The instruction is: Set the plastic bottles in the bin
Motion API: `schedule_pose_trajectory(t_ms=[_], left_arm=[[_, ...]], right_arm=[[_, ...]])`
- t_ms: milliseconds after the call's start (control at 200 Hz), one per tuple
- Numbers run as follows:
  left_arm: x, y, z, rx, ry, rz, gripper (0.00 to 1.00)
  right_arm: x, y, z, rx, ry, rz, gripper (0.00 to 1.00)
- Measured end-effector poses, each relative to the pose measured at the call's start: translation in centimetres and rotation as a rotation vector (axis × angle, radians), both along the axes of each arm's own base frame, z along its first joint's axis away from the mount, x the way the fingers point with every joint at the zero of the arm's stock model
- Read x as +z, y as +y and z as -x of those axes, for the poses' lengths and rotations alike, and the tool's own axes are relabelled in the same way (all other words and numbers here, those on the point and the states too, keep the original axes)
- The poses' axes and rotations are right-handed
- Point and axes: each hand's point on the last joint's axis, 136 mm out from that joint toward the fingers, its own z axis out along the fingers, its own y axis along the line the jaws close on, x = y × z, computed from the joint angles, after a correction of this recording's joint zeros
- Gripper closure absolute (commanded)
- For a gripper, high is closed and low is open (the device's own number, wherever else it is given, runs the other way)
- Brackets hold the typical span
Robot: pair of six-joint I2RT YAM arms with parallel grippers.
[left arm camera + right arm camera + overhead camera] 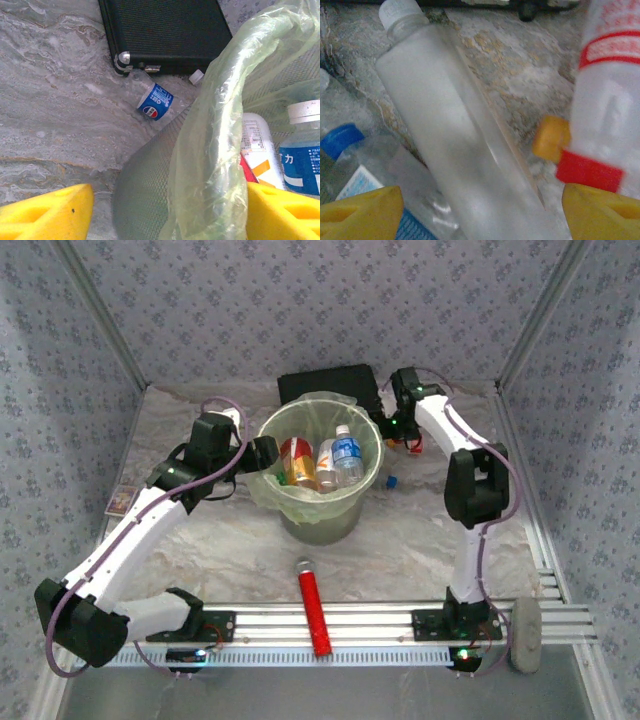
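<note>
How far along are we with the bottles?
Done: several bottles sit in the bin. In hand: nothing gripped; the open right claw straddles a clear white-capped bottle. Remaining: that one, the Pepsi bottle by the black case, a blue-capped bottle, a red-capped bottle.

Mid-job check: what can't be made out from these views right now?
- Top view: count of bottles inside the bin; its rim hides the lower ones.
- Left wrist view: the bottle wearing the white cap; the liner covers its body.
- Right wrist view: clear bottle blurred, its base cut off by the bottom edge.
</note>
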Motion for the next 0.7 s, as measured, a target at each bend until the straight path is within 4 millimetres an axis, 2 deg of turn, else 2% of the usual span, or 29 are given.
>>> schedule_pose_trajectory(t_ms=[160,380,520,700], left_arm=[[0.0,0.0,0.0,0.0,0.0,0.0,0.24],[0.0,0.0,0.0,0.0,0.0,0.0,0.24],[0.0,0.0,0.0,-0.002,-0.002,-0.002,0.24],[0.0,0.0,0.0,-0.002,0.0,-0.003,0.24]], right_arm=[[-1.4,1.2,-1.3,0.017,-0.001,0.007,0.16],[-3.3,1.8,-2.0,0.024,0.018,0.022,0.17],[-3.4,2.1,-1.9,0.031,0.017,0.026,0.2],[-3.4,2.3,-1.9,0.04,0.016,0.026,0.3]])
